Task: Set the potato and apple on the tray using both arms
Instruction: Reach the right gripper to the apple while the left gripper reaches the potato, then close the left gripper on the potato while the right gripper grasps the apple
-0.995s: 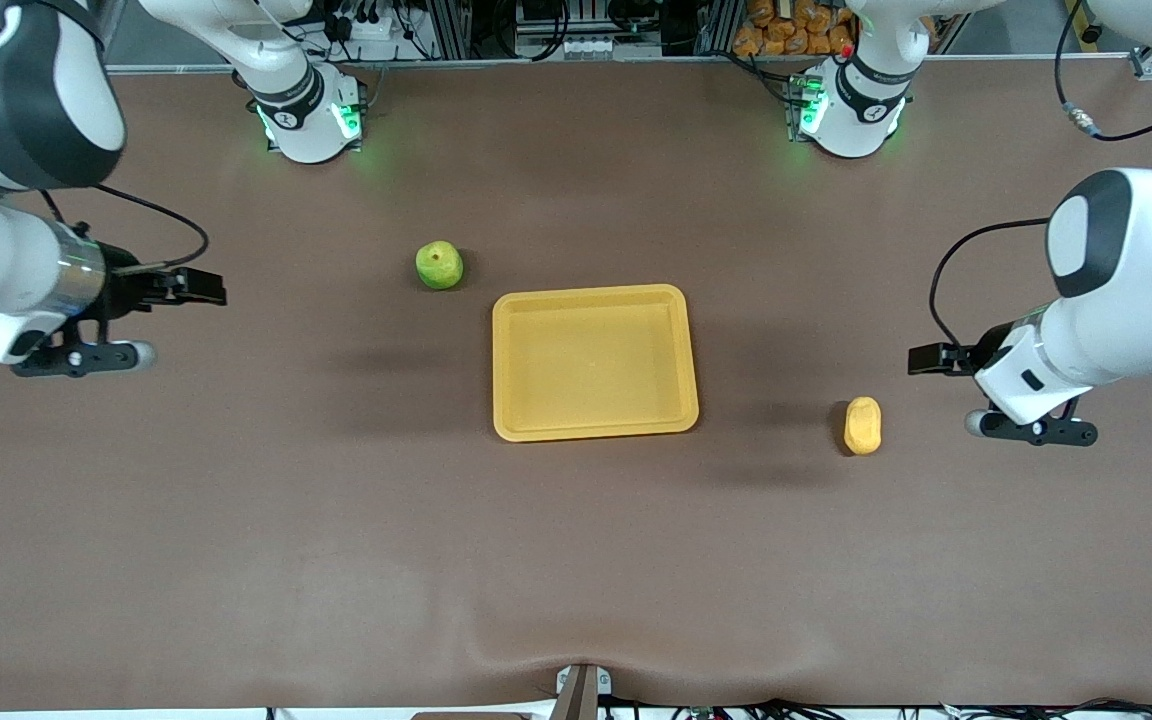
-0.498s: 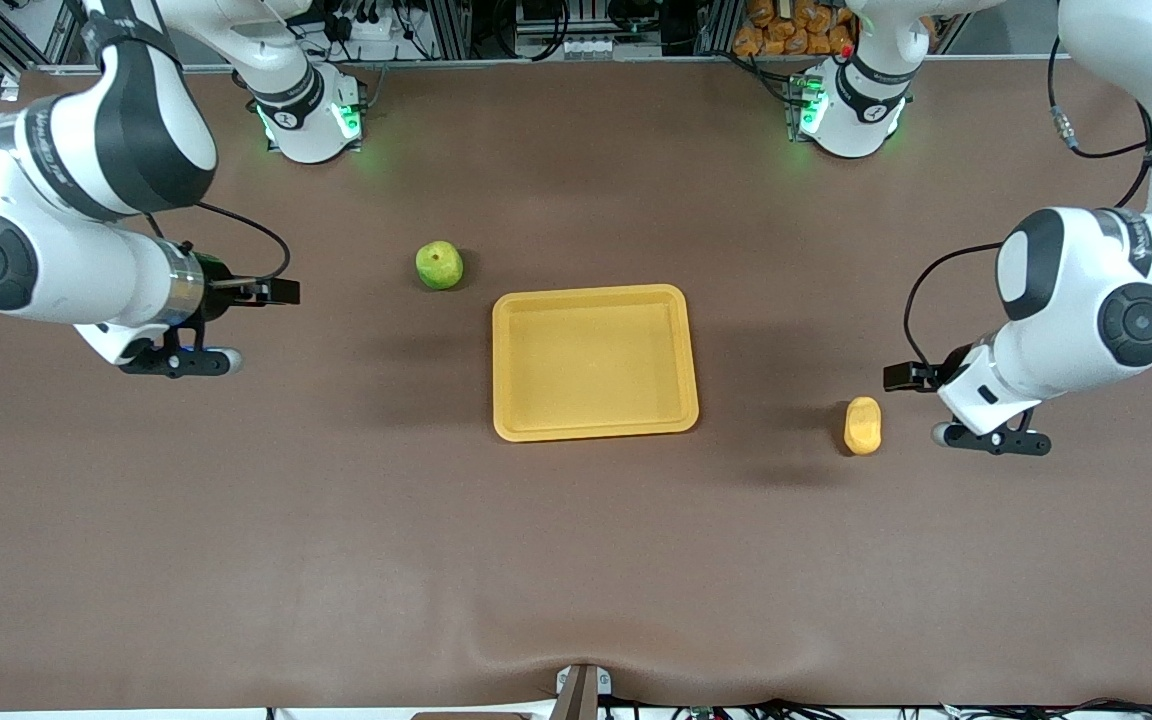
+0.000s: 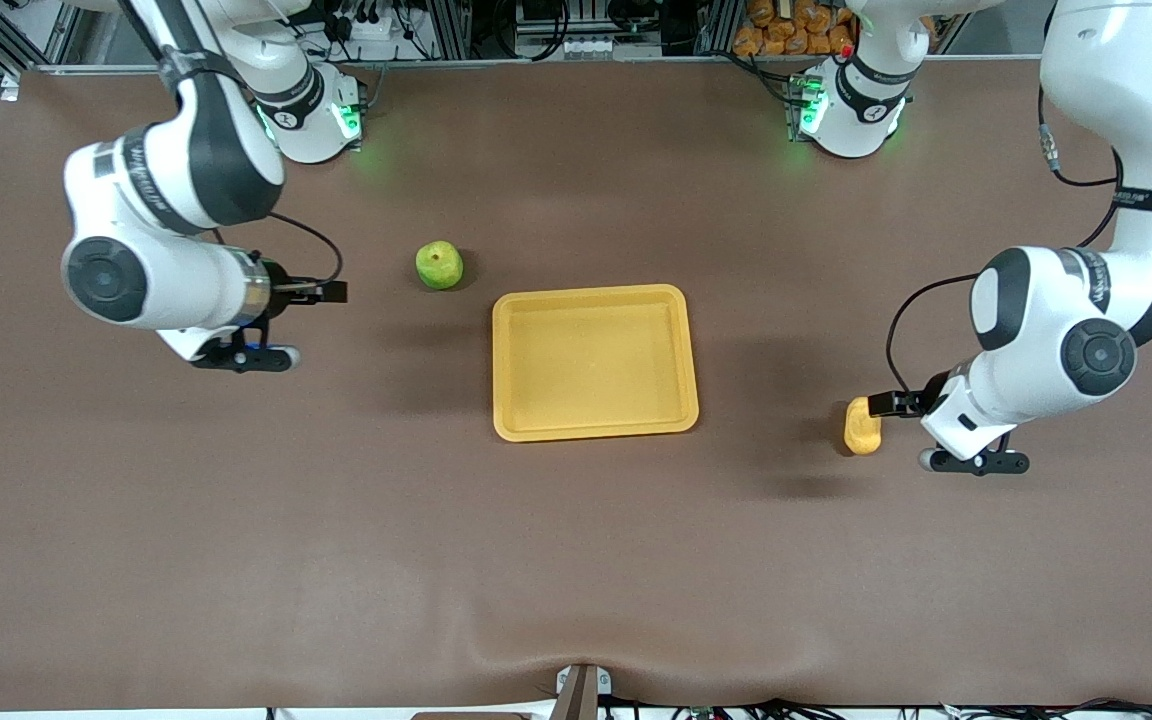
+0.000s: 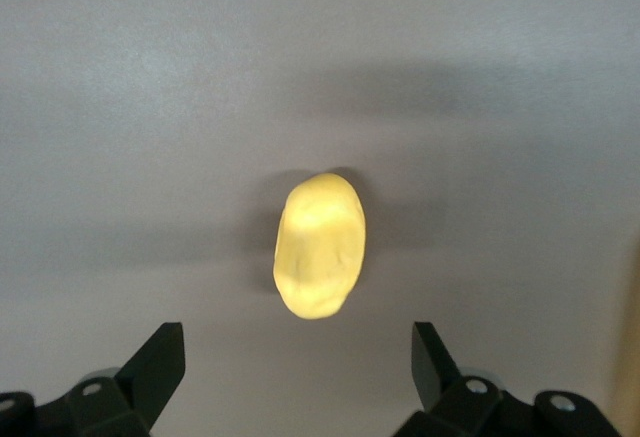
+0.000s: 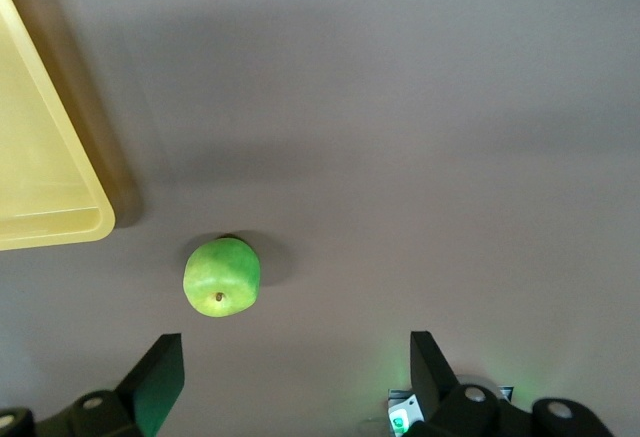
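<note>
While both grippers stand open and empty, the left gripper [image 3: 881, 405] partly hides the potato [image 3: 863, 432]; the right gripper [image 3: 334, 292] hangs beside the apple [image 3: 439, 265], tray [image 3: 593, 430] between.

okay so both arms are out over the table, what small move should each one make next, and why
Probably keep closing in. The open left gripper is nearly over the potato, so it could centre and lower. The open right gripper is well short of the apple and should travel toward it. The tray holds nothing yet.
</note>
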Robot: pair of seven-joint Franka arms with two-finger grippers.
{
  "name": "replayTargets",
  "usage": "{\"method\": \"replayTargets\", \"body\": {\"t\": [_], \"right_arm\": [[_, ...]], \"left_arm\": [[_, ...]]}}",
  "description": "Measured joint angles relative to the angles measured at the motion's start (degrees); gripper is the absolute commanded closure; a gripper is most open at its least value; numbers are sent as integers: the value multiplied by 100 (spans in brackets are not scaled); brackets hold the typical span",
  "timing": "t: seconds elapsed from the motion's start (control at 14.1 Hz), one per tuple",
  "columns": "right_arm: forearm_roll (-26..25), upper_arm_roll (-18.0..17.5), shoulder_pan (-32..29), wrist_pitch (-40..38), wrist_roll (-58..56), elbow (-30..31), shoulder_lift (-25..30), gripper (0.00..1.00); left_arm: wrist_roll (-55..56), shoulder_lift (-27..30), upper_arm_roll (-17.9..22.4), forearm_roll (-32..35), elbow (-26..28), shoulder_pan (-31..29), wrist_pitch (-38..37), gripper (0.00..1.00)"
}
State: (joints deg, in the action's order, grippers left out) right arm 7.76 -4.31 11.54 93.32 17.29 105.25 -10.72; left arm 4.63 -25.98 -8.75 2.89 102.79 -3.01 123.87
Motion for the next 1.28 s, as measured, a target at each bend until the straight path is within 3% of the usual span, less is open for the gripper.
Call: {"method": "replayTargets", "body": {"t": [1.0, 1.14, 1.21, 1.28], "right_arm": [[7, -31, 1262, 1809, 979, 1534, -7, 0], [7, -30, 1362, 2164, 979, 1825, -18, 0], [7, -30, 1422, 2330, 979, 1973, -22, 0], [7, -31, 1486, 2448, 980, 2095, -24, 0]], "left_arm": [[435, -868, -9, 436, 58, 214, 856, 0], [438, -942, -7, 540, 61, 213, 905, 64], [438, -957, -6, 550, 61, 213, 914, 82], [438, -959, -6, 552, 61, 213, 920, 94]]}}
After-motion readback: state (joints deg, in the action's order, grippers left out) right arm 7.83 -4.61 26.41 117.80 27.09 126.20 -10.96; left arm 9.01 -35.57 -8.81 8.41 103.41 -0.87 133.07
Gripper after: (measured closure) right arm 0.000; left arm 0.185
